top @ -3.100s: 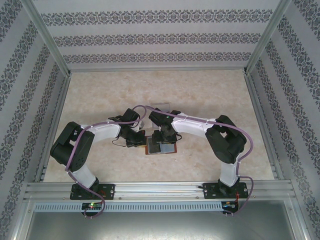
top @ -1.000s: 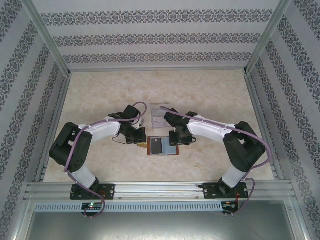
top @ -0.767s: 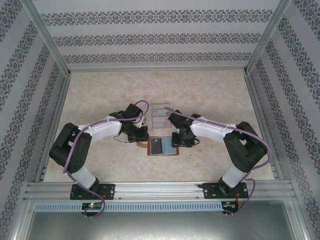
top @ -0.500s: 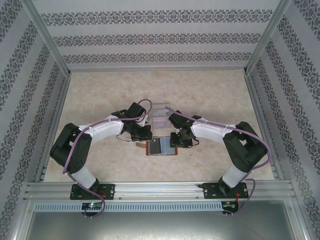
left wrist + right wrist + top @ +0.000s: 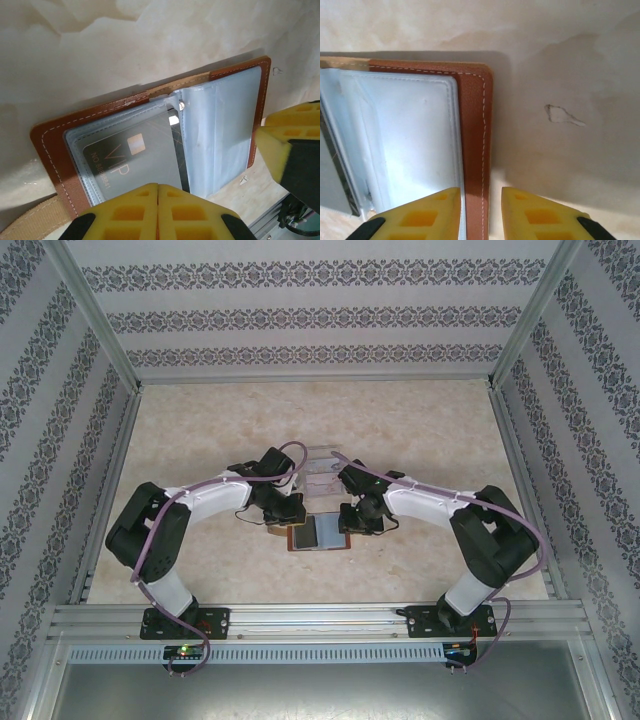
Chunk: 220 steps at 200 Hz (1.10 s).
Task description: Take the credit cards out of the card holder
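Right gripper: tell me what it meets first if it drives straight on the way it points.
Most likely the card holder: its brown stitched edge lies in line between the right gripper's open fingertips, though depth is unclear.

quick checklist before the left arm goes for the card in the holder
1. card holder lying open on the table: ok
2. dark card inside its clear sleeve, face up: ok
3. left gripper open to pinch the card: not ok, shut
4. right gripper astride the card holder's right edge: ok, jaws apart
5. right gripper pressing the card holder down: cannot tell
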Motion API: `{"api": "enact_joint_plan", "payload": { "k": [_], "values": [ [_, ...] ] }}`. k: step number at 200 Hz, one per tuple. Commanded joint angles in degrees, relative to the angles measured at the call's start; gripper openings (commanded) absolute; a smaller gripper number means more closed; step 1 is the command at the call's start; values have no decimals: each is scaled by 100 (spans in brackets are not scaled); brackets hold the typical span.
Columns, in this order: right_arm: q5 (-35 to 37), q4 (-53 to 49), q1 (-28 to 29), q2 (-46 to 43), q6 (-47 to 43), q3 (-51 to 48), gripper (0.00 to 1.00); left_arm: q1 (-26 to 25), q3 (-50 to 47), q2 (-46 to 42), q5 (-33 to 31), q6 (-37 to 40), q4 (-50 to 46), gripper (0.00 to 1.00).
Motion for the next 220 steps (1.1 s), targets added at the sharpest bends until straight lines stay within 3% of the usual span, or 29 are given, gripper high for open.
{"api": "enact_joint_plan", "payload": {
  "k": [1,125,220],
  "values": [
    [40,-143,-9,-255,17,125,28,-109,-51,118,25,-61,2,7],
    [-1643,1766,109,215,817,54,23,-116,-173,384,-156,52,-3,3],
    [-1777,2087,293,778,934,182,17,-110,-231,323,-132,45,21,2]
  ]
}}
